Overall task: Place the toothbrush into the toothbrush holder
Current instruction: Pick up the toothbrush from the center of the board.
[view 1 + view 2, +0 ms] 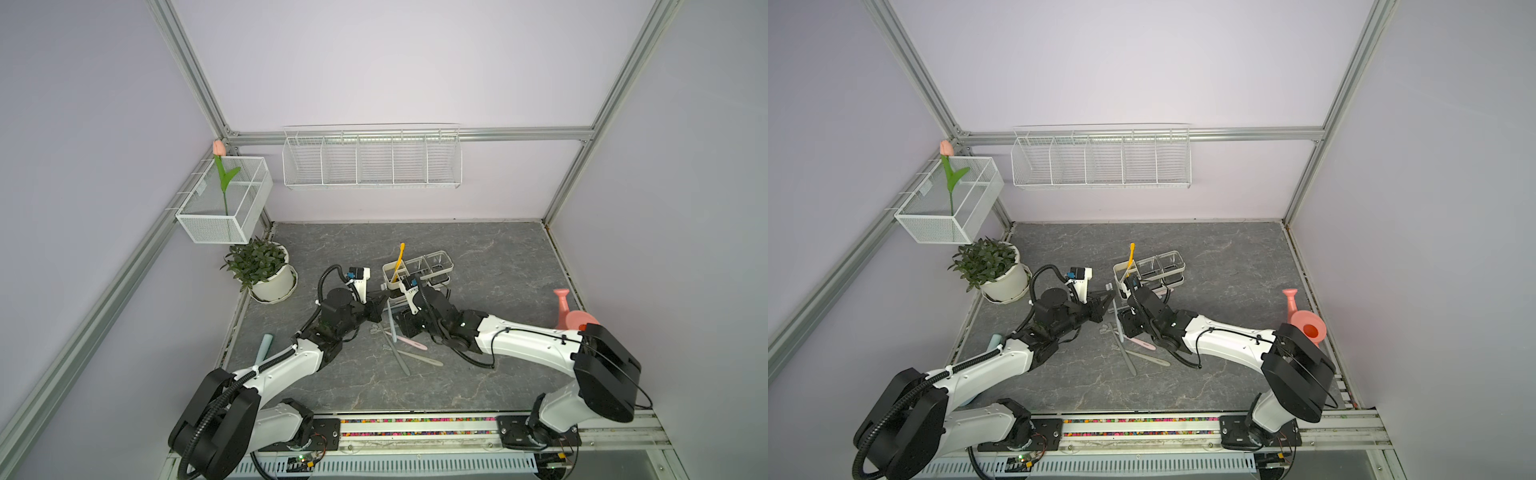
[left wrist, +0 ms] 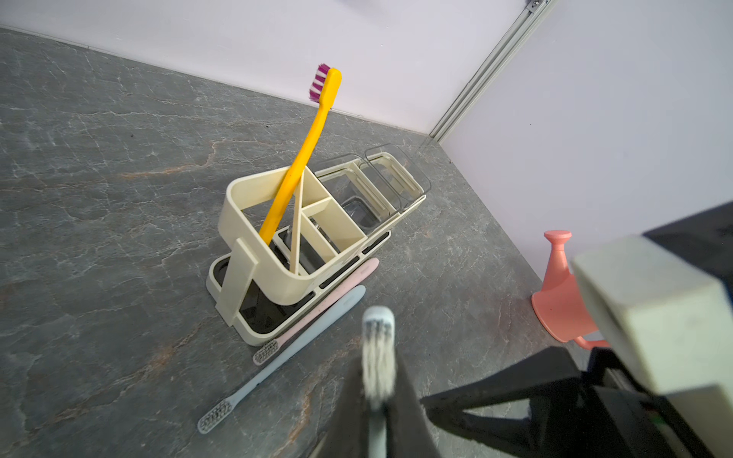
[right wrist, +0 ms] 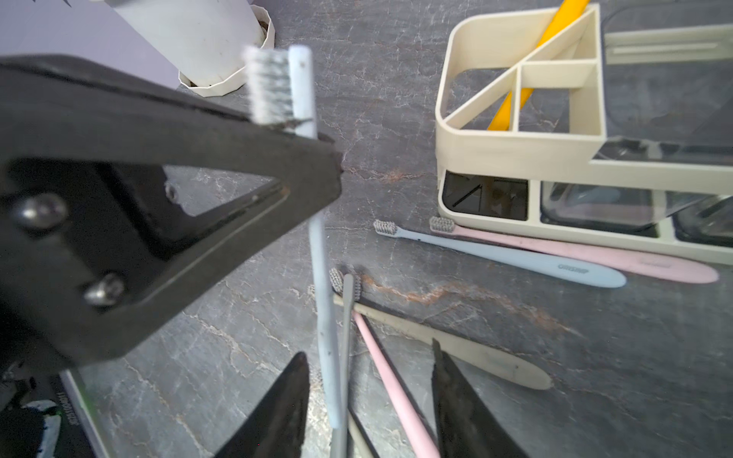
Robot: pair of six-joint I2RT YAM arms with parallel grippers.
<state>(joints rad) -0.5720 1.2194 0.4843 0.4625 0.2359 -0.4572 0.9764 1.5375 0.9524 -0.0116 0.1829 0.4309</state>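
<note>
My left gripper (image 2: 379, 396) is shut on a pale blue toothbrush (image 3: 317, 246) just below its white bristles (image 2: 378, 349), holding it above the table (image 1: 390, 320). Its handle end hangs between the open fingers of my right gripper (image 3: 368, 349), touching neither. In both top views the two grippers (image 1: 384, 297) (image 1: 397, 328) meet just in front of the cream toothbrush holder (image 1: 388, 268) (image 2: 246, 198). A yellow toothbrush (image 2: 305, 158) leans in the holder's divided compartment.
A light blue (image 3: 507, 251) and a pink toothbrush (image 3: 595, 253) lie along the holder's base. Grey (image 3: 347, 317), pink (image 3: 380, 357) and beige (image 3: 476, 357) ones lie crossed under my right gripper. A potted plant (image 1: 259, 266) stands left, a pink watering can (image 1: 569, 313) right.
</note>
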